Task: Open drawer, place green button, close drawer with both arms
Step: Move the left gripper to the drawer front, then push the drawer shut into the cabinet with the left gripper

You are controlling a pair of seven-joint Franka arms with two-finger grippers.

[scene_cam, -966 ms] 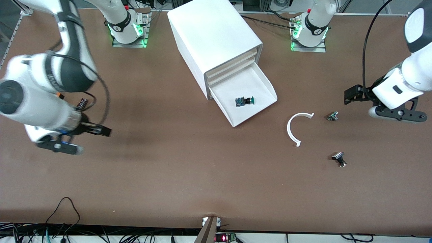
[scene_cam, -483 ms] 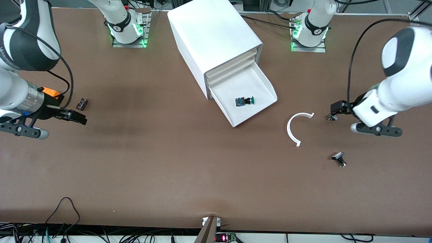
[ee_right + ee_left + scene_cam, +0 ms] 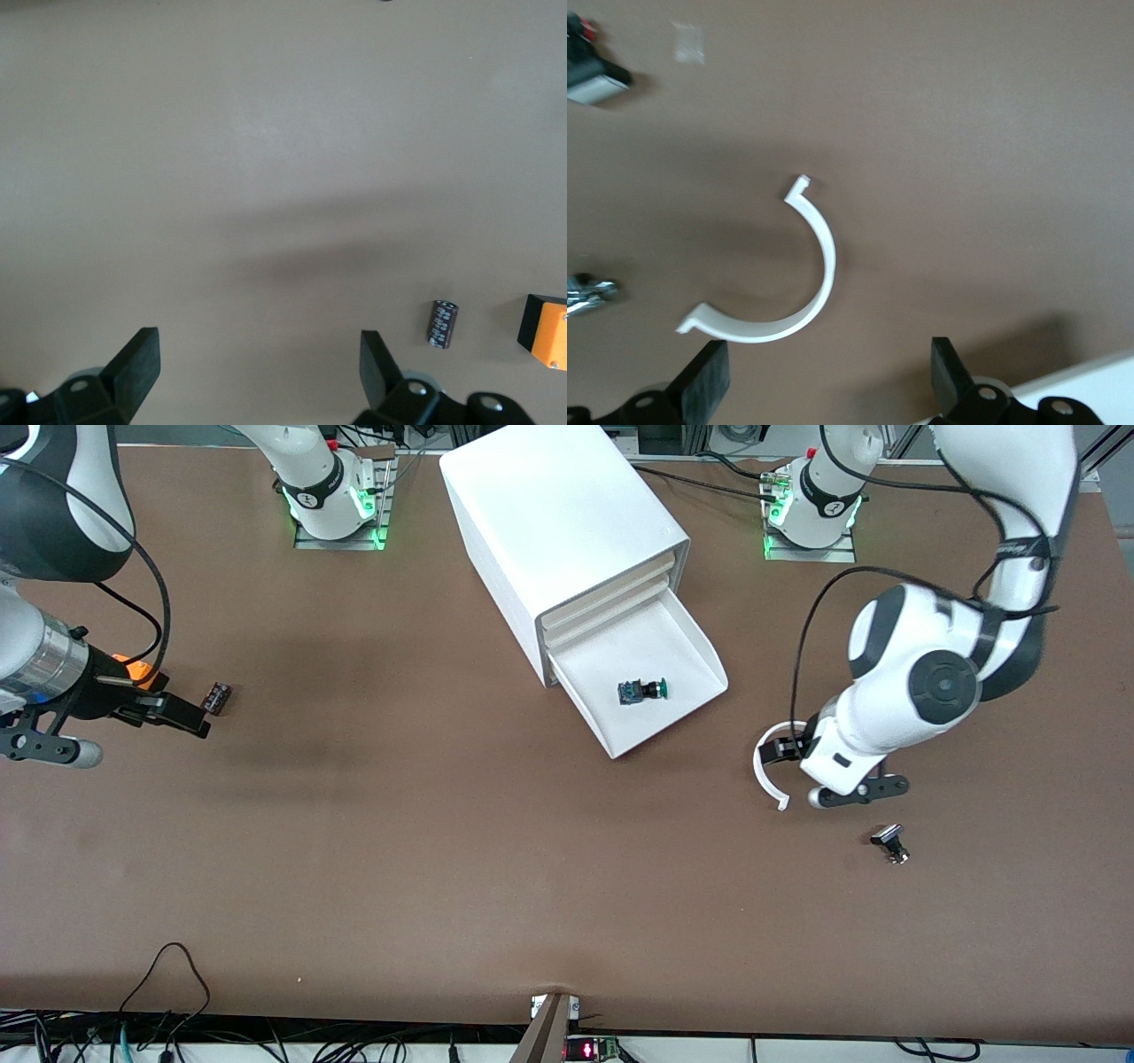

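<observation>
The button (image 3: 643, 690) lies in the open drawer (image 3: 687, 646), at about ten o'clock from the left pincer (image 3: 784, 749), which hangs wide open and empty over a white ring piece (image 3: 764, 766). The right pincer (image 3: 177, 717), also spread empty, hovers beside a small dark part (image 3: 216, 697), possibly a capacitor. The button's green cap and blue-black body lie sideways.

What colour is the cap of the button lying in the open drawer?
Green; the button has a black-and-blue body. It shows best in the front view.
</observation>
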